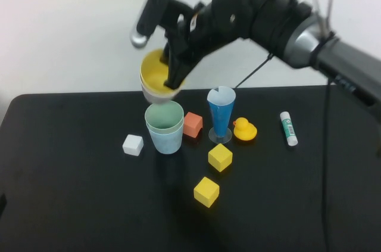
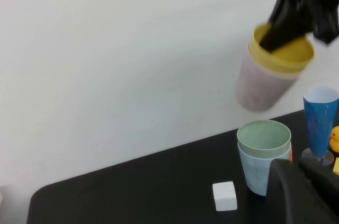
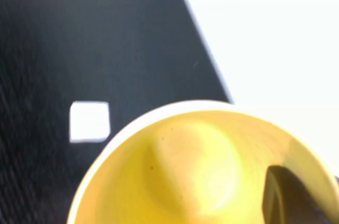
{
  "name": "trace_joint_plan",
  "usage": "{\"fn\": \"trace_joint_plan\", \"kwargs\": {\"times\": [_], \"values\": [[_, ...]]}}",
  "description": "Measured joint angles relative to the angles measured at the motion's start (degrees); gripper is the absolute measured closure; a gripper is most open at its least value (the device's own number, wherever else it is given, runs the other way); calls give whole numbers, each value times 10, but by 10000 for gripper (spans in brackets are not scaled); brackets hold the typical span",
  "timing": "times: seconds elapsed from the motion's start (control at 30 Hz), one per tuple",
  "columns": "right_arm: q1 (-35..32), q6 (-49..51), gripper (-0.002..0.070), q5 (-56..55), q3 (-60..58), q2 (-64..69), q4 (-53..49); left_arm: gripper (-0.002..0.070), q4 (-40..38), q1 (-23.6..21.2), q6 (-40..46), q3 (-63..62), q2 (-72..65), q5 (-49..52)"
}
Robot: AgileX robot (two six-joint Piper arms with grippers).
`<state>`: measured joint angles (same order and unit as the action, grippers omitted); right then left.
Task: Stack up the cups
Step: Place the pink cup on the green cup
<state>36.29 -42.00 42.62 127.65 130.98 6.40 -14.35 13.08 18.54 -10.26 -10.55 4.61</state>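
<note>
My right gripper (image 1: 176,80) is shut on the rim of the yellow cup (image 1: 156,73), one finger (image 3: 290,198) inside it. The yellow cup (image 2: 286,54) sits nested in the pink cup (image 2: 258,89), and both hang tilted in the air above the table. Just below them stands the green cup (image 1: 164,115), nested in the light blue cup (image 1: 165,140); the left wrist view shows the green cup (image 2: 264,138) and the blue cup (image 2: 255,173) too. My left gripper (image 2: 299,195) is well away from that pair and is out of the high view.
A white cube (image 1: 133,145) lies left of the standing cups, an orange cube (image 1: 193,124) right of them. Further right are a tall blue cone (image 1: 221,114), a yellow duck (image 1: 244,129) and a white tube (image 1: 288,128). Two yellow cubes (image 1: 219,157) (image 1: 206,192) lie nearer.
</note>
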Motion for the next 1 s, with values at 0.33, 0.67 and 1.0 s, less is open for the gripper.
{"fn": "trace_joint_plan", "kwargs": {"times": [0.33, 0.67, 1.0], "values": [[0, 5, 630, 16, 0, 61, -15, 676, -1, 0, 0, 0, 0, 0], [0, 19, 440, 16, 0, 65, -15, 676, -1, 0, 0, 0, 0, 0], [0, 18, 412, 39, 0, -2, -30, 676, -1, 0, 0, 0, 0, 1]]}}
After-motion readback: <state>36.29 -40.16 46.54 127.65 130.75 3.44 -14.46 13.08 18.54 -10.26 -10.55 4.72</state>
